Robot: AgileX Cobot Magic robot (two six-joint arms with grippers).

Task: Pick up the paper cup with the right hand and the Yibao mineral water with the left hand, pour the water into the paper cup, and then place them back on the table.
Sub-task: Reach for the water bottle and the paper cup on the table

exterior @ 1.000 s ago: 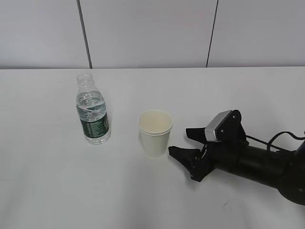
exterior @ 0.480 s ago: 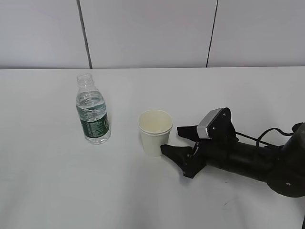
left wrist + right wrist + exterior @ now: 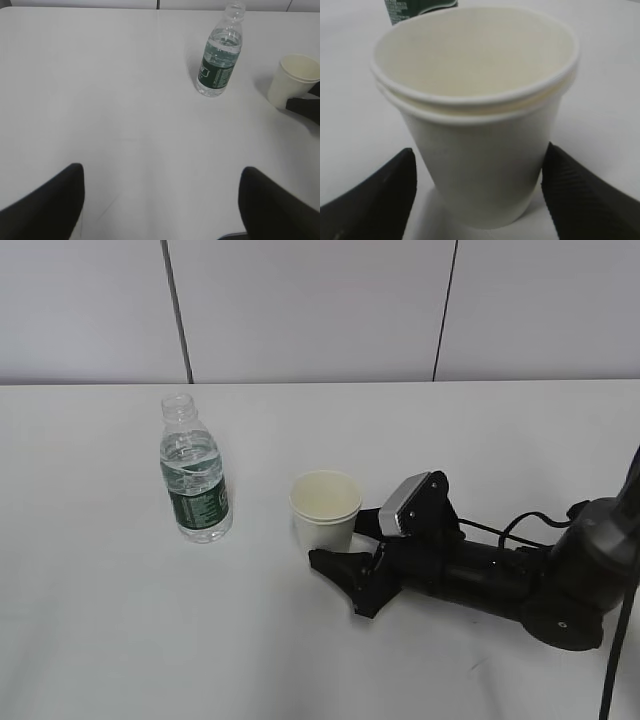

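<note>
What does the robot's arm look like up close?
The right hand is all black, a thick round tube ending in a two-finger end effector. A grey-silver block sits on its wrist, and thin black cables loop behind it. The fingers have a fine ribbed texture.

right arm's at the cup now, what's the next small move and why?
Probably shut the right pincer on the paper cup. In the right wrist view its open fingers flank the cup's lower wall with a gap on each side, and the cup stands upright on the table. The Yibao mineral water stands untouched; the left pincer is open, far from it.
</note>
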